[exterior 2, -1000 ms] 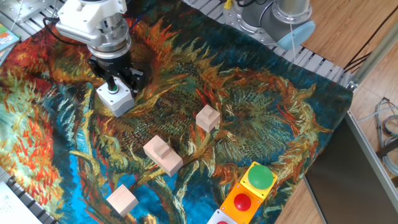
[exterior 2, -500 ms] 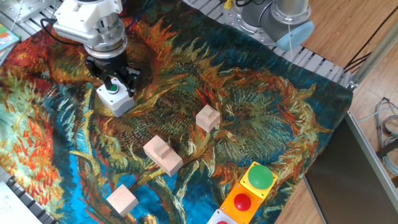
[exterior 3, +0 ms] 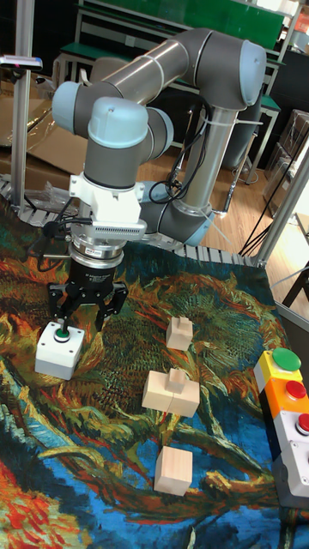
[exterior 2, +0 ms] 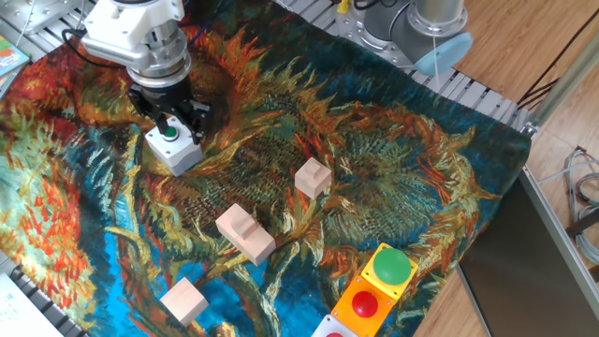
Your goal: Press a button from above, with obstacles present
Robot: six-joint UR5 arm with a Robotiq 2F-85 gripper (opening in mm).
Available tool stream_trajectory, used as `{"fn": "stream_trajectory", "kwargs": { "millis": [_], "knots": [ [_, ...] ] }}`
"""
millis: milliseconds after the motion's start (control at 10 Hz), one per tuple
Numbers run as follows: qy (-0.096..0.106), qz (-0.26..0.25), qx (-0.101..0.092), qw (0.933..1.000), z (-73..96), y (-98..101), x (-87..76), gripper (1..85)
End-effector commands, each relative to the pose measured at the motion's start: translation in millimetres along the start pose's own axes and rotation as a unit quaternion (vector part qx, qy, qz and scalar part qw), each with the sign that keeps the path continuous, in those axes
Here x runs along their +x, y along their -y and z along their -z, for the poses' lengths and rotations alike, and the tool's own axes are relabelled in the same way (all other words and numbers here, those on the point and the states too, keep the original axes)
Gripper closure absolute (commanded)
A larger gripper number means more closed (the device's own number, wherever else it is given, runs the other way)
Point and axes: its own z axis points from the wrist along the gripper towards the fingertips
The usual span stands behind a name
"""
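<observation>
The small green button (exterior 2: 169, 132) (exterior 3: 62, 334) sits atop a light grey box (exterior 2: 175, 154) (exterior 3: 57, 353) at the left of the patterned cloth. My gripper (exterior 2: 178, 122) (exterior 3: 83, 316) hangs just above the box, open, with a gap showing between its dark fingers. The left finger (exterior 3: 63, 313) is right over the button; whether it touches is unclear. Three pale wooden obstacles stand to the right and nearer: a small block (exterior 2: 313, 177) (exterior 3: 179, 333), a stepped block (exterior 2: 245, 232) (exterior 3: 170, 391), and a cube (exterior 2: 183, 300) (exterior 3: 173, 469).
A yellow box with a larger green button (exterior 2: 391, 266) (exterior 3: 286, 362) and an orange box with a red button (exterior 2: 364, 304) (exterior 3: 294, 390) stand at the cloth's near right edge. The arm's base (exterior 2: 421, 28) rises behind the table.
My gripper has shifted slightly left over the grey box during the first half second, then held still. The blocks have not moved.
</observation>
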Motion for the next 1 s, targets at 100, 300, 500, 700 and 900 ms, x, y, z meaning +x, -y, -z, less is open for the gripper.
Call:
{"fn": "stream_trajectory", "kwargs": {
  "millis": [100,300,500,700,900],
  "knots": [
    [0.008,0.002,-0.007,0.9999,-10.5,-2.2,1.2,26.3],
    [0.008,0.004,-0.007,0.9999,-11.8,-1.9,2.0,26.3],
    [0.008,0.005,-0.007,0.9999,-11.7,-2.2,3.9,26.3],
    [0.008,0.005,-0.007,0.9999,-11.9,-3.6,4.3,26.3],
    [0.008,0.005,-0.008,0.9999,-10.9,-4.9,4.9,26.3]
  ]
}}
